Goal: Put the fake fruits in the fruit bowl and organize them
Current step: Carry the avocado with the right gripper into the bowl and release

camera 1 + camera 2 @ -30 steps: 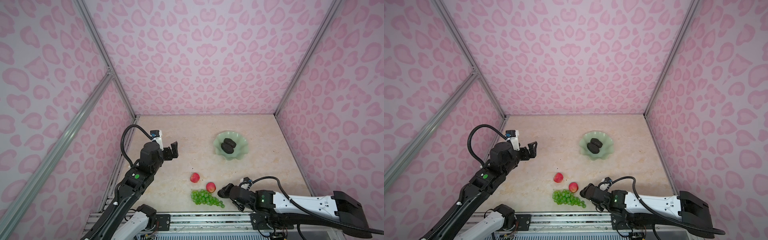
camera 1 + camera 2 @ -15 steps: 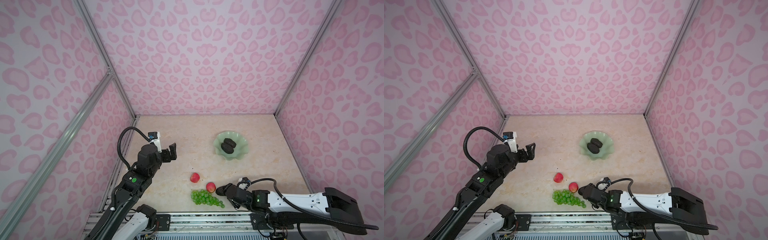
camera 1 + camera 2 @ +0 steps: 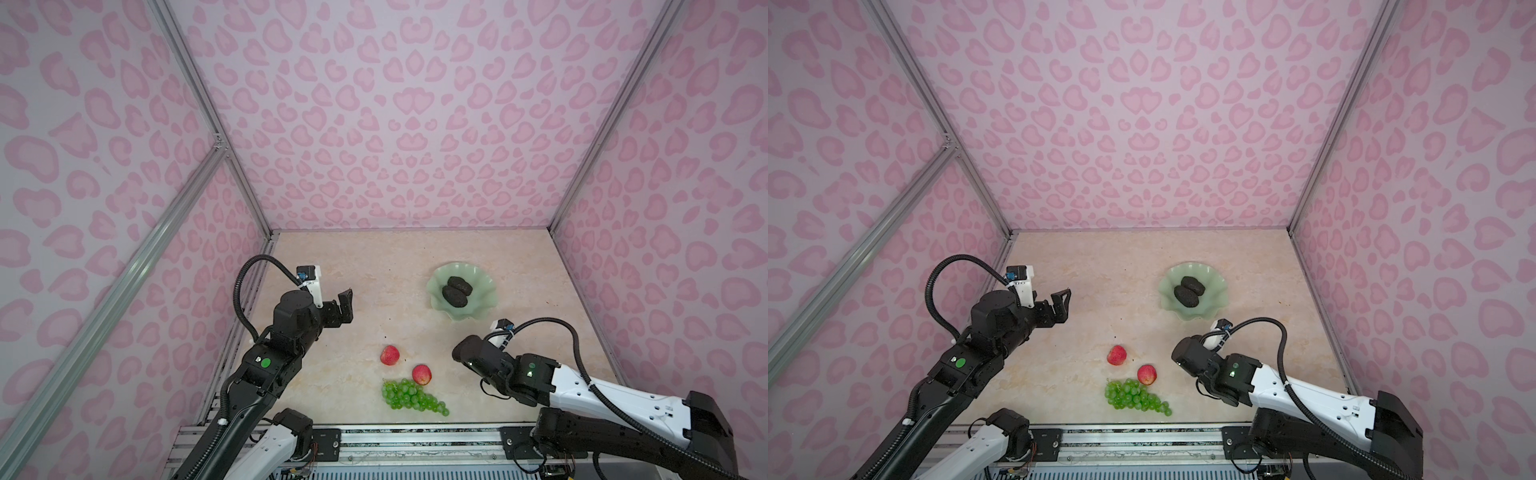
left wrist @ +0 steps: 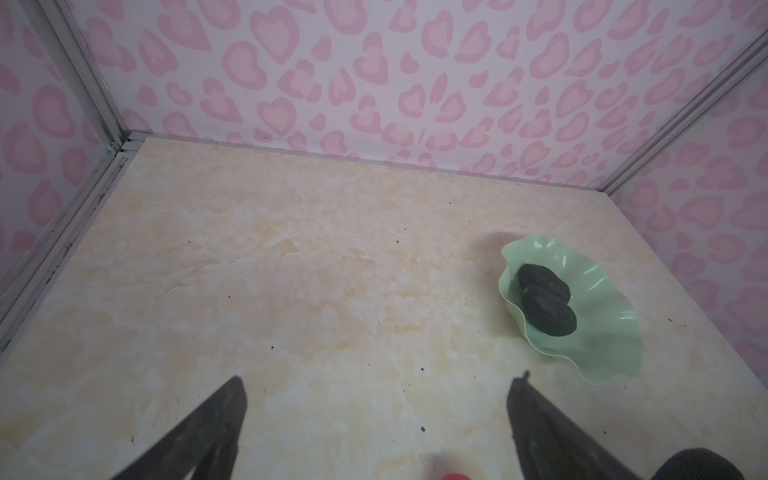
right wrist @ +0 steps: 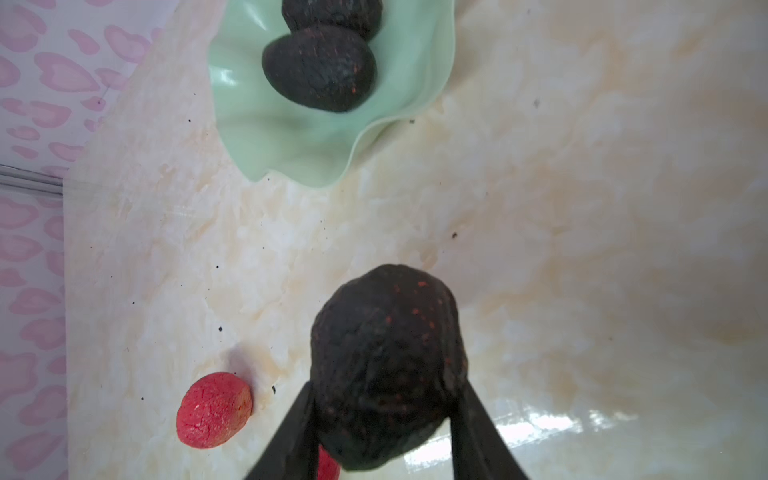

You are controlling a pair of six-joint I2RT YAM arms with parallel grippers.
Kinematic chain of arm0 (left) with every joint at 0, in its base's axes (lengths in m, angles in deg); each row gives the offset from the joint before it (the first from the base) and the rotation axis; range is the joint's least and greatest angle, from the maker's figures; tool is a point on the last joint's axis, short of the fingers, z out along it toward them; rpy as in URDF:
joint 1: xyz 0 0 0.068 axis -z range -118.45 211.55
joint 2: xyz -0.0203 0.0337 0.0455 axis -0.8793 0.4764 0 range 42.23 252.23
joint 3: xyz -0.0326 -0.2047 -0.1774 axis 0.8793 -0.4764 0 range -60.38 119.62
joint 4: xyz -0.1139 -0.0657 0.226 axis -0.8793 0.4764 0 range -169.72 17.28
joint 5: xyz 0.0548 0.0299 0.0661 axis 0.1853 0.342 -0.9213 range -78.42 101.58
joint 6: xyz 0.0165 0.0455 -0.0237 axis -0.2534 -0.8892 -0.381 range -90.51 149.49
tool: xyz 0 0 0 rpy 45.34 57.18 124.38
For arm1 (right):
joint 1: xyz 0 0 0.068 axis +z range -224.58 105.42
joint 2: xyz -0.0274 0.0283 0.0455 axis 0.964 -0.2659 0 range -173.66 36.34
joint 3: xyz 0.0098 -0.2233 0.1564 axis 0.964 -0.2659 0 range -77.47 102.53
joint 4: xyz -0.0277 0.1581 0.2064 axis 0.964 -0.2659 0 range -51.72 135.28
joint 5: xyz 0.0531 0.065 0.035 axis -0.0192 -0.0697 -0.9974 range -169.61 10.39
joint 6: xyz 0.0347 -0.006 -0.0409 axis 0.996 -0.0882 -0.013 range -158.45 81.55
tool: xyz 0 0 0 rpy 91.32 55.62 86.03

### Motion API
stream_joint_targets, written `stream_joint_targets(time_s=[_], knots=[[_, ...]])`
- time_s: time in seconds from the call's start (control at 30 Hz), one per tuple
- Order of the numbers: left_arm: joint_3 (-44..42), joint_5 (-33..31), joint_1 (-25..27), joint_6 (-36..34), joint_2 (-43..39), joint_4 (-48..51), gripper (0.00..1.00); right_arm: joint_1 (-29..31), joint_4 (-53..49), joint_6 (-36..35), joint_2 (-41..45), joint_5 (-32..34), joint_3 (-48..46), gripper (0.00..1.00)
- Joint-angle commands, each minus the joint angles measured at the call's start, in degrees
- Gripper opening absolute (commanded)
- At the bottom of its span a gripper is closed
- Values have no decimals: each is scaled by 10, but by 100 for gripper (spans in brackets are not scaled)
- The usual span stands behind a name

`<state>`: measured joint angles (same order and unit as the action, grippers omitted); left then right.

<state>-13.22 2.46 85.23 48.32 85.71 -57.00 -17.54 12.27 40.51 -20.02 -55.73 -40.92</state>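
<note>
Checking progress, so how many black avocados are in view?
3. Far avocado and near avocado lie touching in the fruit bowl; the third avocado is clamped in the right gripper. None appears hidden.

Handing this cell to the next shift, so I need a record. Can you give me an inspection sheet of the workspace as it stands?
Surface: marbled beige tabletop, a few dark specks.
Job's things: green fruit bowl holds two black fruits; two red fruits and grapes lie on the tabletop near the front; third black fruit is in the right gripper.
Clutter: nothing seen.
Grippers: left gripper, jaws wide open, empty; right gripper, jaws closed on the third black fruit.
Cables: black hoses loop above both arms, clear of the fruit.
Surroundings: pink heart-print walls, metal frame.
</note>
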Motion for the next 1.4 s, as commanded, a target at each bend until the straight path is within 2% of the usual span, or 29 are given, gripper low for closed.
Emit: stream_joint_targets(time_s=[0.0,0.07,0.23,0.4,0.47,0.67,0.97,1.03,1.13,1.37], knots=[[9,27,0,-9,0,2,99,-71,-38,-192,7,-21,40,31],[12,42,0,-11,2,7,98,-140,-57,-281,0,-67,79,31],[19,97,-1,-26,7,12,98,-251,-68,-433,-30,-133,154,31],[35,166,-1,-46,21,21,99,-309,-35,-503,-92,-182,190,31],[39,188,-1,-52,24,24,99,-335,-9,-526,-122,-238,195,32],[35,195,-1,-64,24,20,99,-391,52,-546,-199,-289,197,32],[43,261,-1,-96,54,28,98,-424,127,-565,-333,-346,230,31],[40,284,-1,-100,56,26,99,-424,124,-564,-362,-339,242,32],[39,314,-1,-107,62,27,99,-426,121,-562,-396,-329,256,39],[36,288,-1,-109,72,30,99,-430,117,-557,-397,-320,278,61]])
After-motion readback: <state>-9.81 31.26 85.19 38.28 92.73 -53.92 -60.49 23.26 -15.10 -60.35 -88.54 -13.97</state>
